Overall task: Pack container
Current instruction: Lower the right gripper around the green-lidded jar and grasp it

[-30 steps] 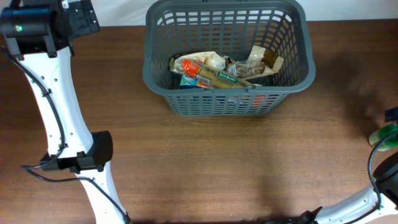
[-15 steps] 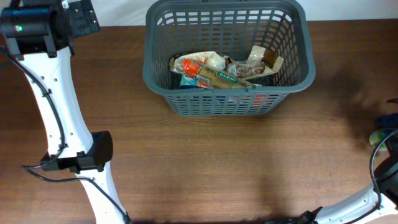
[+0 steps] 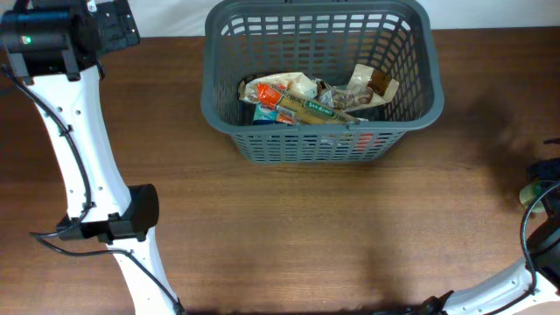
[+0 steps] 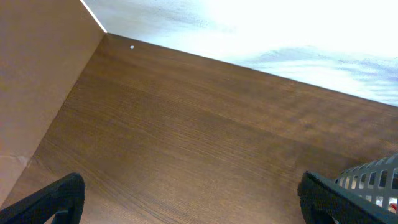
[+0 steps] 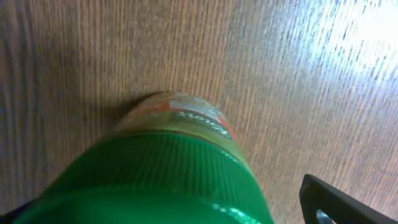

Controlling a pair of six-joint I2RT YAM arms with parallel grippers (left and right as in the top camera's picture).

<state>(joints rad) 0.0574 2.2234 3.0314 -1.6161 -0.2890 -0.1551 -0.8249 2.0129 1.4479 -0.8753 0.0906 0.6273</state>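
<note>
Up at the far middle of the brown wooden table (image 3: 306, 236) stands the large dark grey plastic basket with slotted sides (image 3: 319, 144), with crinkled grocery packets (image 3: 306, 101) lying on its bottom. The left gripper (image 4: 193, 200) hovers over bare wood near the table's far left corner, its black fingers spread wide apart. The right gripper (image 5: 177, 211) sits over a bottle with a green ribbed cap (image 5: 155, 177), upright near the table's right edge; whether it clamps the bottle cannot be told.

We count 1 grey basket (image 3: 319, 144), far centre; 1 green-capped jar (image 5: 155, 180), at the right edge; the packets (image 3: 302, 101) in the basket overlap too much to count.
</note>
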